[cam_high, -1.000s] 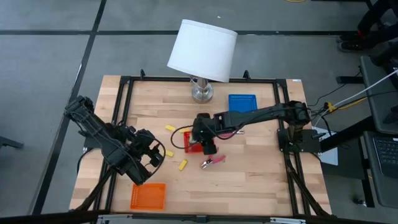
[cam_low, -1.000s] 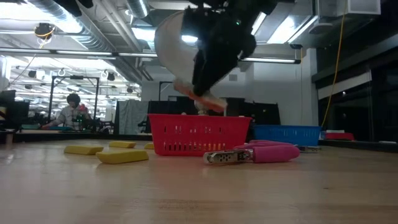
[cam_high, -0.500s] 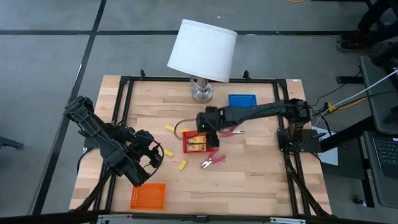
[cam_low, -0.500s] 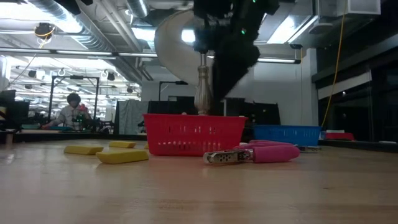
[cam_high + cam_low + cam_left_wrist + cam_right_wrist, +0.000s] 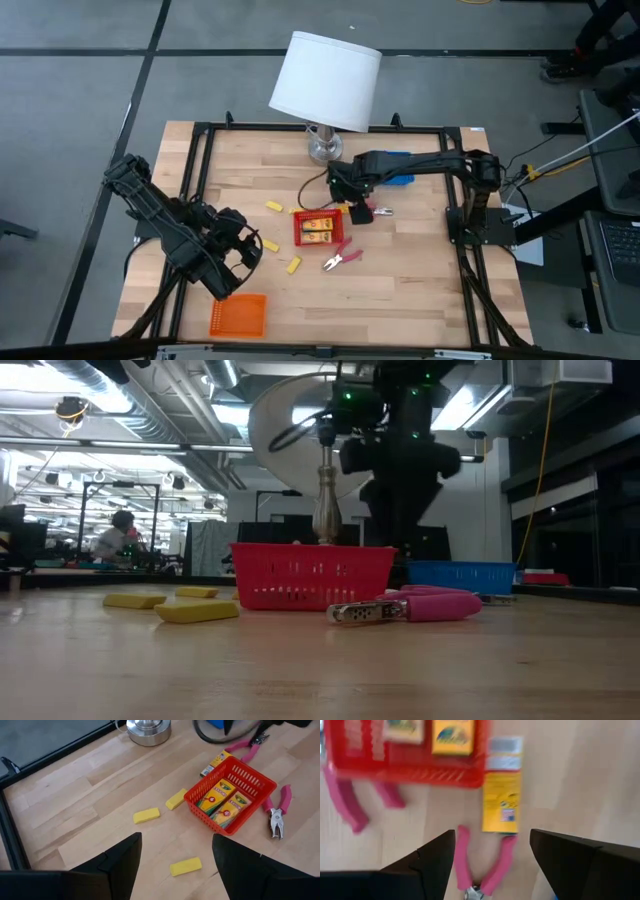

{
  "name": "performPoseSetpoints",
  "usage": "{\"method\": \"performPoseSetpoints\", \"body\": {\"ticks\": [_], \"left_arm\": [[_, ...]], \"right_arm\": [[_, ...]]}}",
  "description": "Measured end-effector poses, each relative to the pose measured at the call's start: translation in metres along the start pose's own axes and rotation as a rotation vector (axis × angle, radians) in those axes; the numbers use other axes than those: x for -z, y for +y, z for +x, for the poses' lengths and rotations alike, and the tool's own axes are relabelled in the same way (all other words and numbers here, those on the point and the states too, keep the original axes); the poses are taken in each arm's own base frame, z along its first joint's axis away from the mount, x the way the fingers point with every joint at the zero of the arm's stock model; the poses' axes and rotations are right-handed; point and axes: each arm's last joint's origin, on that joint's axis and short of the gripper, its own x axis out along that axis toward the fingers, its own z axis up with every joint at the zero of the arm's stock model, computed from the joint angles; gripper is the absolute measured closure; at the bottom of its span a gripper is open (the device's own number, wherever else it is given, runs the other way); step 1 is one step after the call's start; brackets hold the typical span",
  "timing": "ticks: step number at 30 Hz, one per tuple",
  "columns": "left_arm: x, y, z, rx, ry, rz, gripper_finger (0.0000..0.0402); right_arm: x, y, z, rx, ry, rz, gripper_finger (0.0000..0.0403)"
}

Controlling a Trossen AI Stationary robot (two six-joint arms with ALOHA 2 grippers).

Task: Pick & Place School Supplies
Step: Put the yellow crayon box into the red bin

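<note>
Having dropped its crayon box into the red tray (image 5: 320,230), the right end effector (image 5: 343,188), fingers spread and empty, withdraws toward the far pink tool (image 5: 372,211), likely next.

A red tray (image 5: 420,775) holds two yellow crayon boxes (image 5: 452,736). A third crayon box (image 5: 502,795) lies just beside the tray, near pink-handled pliers (image 5: 482,865).

Three yellow blocks (image 5: 145,815), three crayon boxes (image 5: 212,800), two pink-handled tools (image 5: 276,815)
</note>
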Motion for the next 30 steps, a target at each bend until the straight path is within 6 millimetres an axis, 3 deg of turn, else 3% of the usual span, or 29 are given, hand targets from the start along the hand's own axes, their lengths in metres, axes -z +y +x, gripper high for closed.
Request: {"method": "performPoseSetpoints", "body": {"ticks": [6,14,30], "left_arm": [[0.0,0.0,0.0,0.001,-0.006,-0.018,0.0162],[-0.002,0.0,0.002,-0.006,0.0,-0.029,0.0162],[0.0,0.0,0.002,-0.012,0.041,-0.003,0.0162]], "right_arm": [[0.009,0.001,0.022,-0.015,-0.015,-0.049,0.014],[-0.003,-0.003,0.027,0.047,-0.146,0.032,0.014],[0.015,0.001,0.052,0.062,-0.103,0.058,0.014]]}}
